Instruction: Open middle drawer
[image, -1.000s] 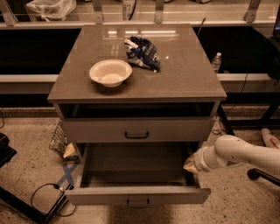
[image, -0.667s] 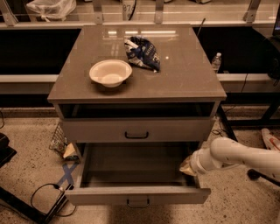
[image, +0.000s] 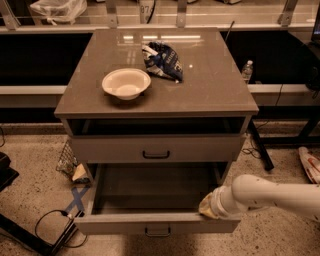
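Observation:
A grey drawer cabinet (image: 210, 90) stands in the middle. Under its top is a dark open slot. Below that, a drawer (image: 200, 148) with a black handle (image: 156, 154) is shut. The drawer under it (image: 115, 224) is pulled far out, empty inside, with its handle (image: 158, 231) at the front. What lies below it is hidden. My white arm (image: 270, 195) reaches in from the right. My gripper (image: 206, 206) is at the front right corner of the open drawer, just inside its front panel.
A white bowl (image: 126, 82) and a blue chip bag (image: 162, 61) lie on the cabinet top. A water bottle (image: 247, 71) stands behind on the right. A black cable (image: 50, 225), blue tape (image: 76, 200) and a wire basket (image: 66, 159) are on the floor at the left.
My arm and gripper have moved a little left and down, closer to the open drawer's front right corner. The drawers look the same.

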